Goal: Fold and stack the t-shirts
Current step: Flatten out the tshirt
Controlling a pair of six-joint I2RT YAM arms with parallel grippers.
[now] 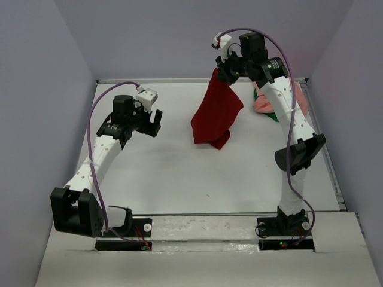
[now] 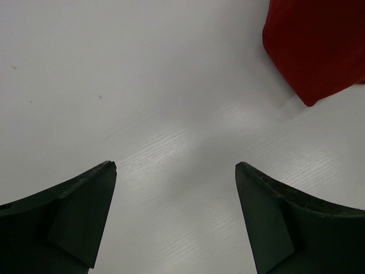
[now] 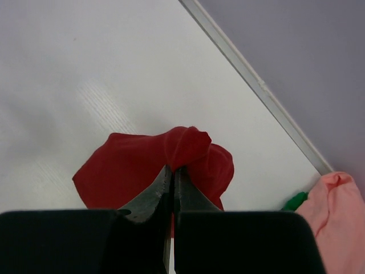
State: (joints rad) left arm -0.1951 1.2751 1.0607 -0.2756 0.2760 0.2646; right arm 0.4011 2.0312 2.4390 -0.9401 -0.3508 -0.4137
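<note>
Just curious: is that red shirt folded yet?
Not folded: the red shirt hangs bunched from the right tool, which is shut on it.

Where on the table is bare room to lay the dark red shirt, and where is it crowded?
Bare table lies between the hanging dark red shirt, the open left gripper and the near edge. The far right corner is crowded: salmon pink shirt, green fabric.
</note>
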